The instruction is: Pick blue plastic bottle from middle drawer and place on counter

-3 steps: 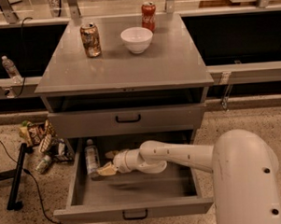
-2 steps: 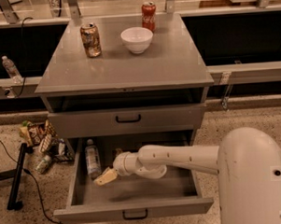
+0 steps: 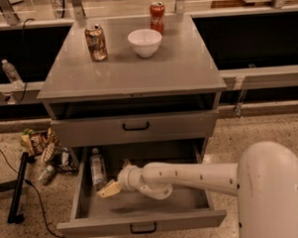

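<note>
Hand [image 3: 108, 190] just beside blue plastic bottle [image 3: 96, 169]

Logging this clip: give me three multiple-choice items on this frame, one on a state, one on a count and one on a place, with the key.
1. What state is the wide grey metal bottom drawer in?
A) pulled open
B) shut
C) taken out onto the floor

2. How many drink cans stand on the smooth grey counter top?
A) one
B) two
C) three

3. Where is the small clear plastic bottle with the white cap and pale label?
A) standing on the counter top
B) lying in the bottom drawer by its left wall
C) on the floor left of the cabinet

Key:
1 A: its floor and contents show.
2 B: only a brown can and a red can stand there.
3 B: it lies along the left wall, and the tan gripper is inside the drawer close beside it.
</note>
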{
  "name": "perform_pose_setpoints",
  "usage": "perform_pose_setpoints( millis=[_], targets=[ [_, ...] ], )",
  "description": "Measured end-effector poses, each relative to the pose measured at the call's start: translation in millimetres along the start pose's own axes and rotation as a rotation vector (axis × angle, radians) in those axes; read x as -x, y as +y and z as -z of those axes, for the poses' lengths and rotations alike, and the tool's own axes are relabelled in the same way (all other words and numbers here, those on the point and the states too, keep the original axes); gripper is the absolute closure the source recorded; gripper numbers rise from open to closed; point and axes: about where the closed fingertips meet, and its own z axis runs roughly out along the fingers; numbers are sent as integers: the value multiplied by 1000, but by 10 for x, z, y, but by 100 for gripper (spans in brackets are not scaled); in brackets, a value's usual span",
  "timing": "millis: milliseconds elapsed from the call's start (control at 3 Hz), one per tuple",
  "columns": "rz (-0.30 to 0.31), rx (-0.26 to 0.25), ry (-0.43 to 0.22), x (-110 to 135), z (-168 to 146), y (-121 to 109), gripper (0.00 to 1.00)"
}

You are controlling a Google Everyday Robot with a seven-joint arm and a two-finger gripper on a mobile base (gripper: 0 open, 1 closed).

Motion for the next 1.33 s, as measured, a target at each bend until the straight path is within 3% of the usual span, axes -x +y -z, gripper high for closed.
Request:
perform_pose_setpoints(
  millis=[667,1333],
  targets=[
    [102,-10,-90,54,-207,39,0],
    [132,26,-104,57,-292,129,0]
  ],
)
